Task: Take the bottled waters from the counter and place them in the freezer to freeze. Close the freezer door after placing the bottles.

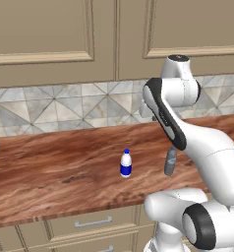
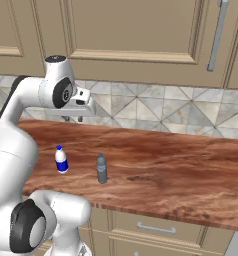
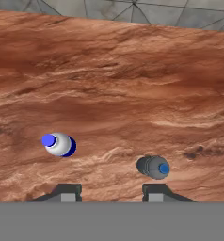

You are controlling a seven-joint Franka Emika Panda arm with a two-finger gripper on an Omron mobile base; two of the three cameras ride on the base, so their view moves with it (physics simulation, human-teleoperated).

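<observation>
Though capless sideways, grey bottle [image 3: 153, 167] blue-capped overhead.

Two bottles stand upright on the counter [image 1: 60, 167], near its front edge and well apart from the backsplash [image 1: 65, 106] behind it. In the left base view the white bottle [image 1: 126, 163] stands left of the grey bottle [image 1: 170, 161], near it but not touching. Drawers [image 1: 92, 223] sit under the counter, cabinets [image 1: 50, 34] above the backsplash. The gripper [image 2: 73, 119] hangs above the counter, high over the bottles.

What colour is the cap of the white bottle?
Blue; the cap of the white bottle shows best in the hand view, seen from above.
</observation>
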